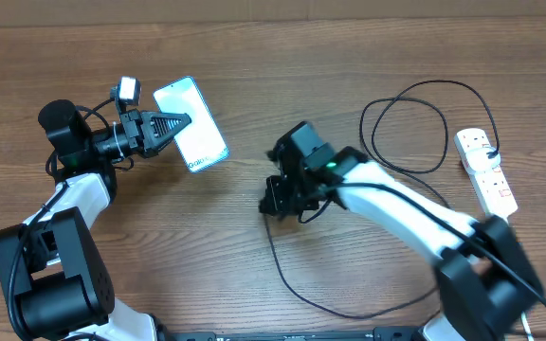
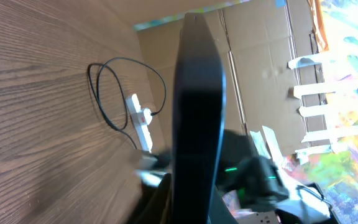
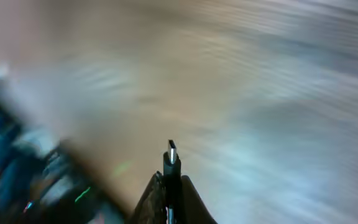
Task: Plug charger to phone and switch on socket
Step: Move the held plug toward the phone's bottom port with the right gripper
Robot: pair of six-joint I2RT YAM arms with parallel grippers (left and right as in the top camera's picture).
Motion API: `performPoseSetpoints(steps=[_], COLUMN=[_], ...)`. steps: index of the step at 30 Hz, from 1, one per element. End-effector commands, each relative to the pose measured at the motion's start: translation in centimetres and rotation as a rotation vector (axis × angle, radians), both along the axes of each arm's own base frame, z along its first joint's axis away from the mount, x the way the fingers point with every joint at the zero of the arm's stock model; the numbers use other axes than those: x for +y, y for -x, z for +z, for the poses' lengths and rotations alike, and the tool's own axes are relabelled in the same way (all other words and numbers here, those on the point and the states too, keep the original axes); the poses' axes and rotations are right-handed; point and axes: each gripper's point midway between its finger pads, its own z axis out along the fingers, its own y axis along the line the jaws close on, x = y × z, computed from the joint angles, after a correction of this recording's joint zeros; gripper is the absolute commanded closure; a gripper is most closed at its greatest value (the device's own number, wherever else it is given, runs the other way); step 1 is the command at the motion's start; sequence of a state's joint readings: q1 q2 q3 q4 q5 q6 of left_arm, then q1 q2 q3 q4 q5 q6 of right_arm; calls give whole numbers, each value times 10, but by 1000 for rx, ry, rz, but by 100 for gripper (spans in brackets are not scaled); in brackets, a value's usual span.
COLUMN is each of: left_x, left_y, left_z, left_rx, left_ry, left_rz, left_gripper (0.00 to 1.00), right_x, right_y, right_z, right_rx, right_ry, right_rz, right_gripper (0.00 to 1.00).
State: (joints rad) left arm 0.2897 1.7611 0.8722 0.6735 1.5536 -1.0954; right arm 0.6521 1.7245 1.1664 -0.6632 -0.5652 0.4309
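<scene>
Clamps the phone (image 1: 205, 142) by one long edge in the shut left gripper (image 1: 180, 122), screen up over the left side of the wooden table (image 1: 254, 47); shows edge-on as a dark slab from the left wrist. Pinches the charger (image 3: 171, 155) just behind its connector tip in the closed right gripper (image 1: 275, 201) at mid-table, well apart from the phone, in a blurred wrist view. Trails black cable in loops toward the socket (image 1: 486, 169), lying at the right edge.

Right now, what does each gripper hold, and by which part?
The left gripper holds the phone by a long edge; the right gripper holds the charger just behind its tip.
</scene>
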Motion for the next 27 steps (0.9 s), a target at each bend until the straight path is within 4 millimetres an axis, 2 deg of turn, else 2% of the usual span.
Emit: performPoseSetpoints(steps=[1, 8, 11, 20, 23, 27], left_x=[-7, -45, -61, -64, -64, -64], left_y=[3, 12, 17, 18, 18, 17], left_z=[14, 16, 18, 18, 18, 18], left_rx=[-68, -98, -123, -116, -70, -11], left_ry=[-14, -18, -22, -20, -10, 2], left_rz=[-43, -146, -189, -197, -197, -191], left_gripper=[96, 96, 96, 96, 96, 96], right_x=[26, 26, 22, -5, -3, 4], right_y=[32, 39, 32, -9, -14, -7], right_z=[77, 88, 88, 90, 92, 98], right_rx=[-92, -108, -113, -147, -136, -137], right_ry=[-321, -398, -397, -397, -404, -447], right_rz=[277, 345, 325, 204, 176, 213], right_gripper=[96, 96, 96, 96, 96, 96])
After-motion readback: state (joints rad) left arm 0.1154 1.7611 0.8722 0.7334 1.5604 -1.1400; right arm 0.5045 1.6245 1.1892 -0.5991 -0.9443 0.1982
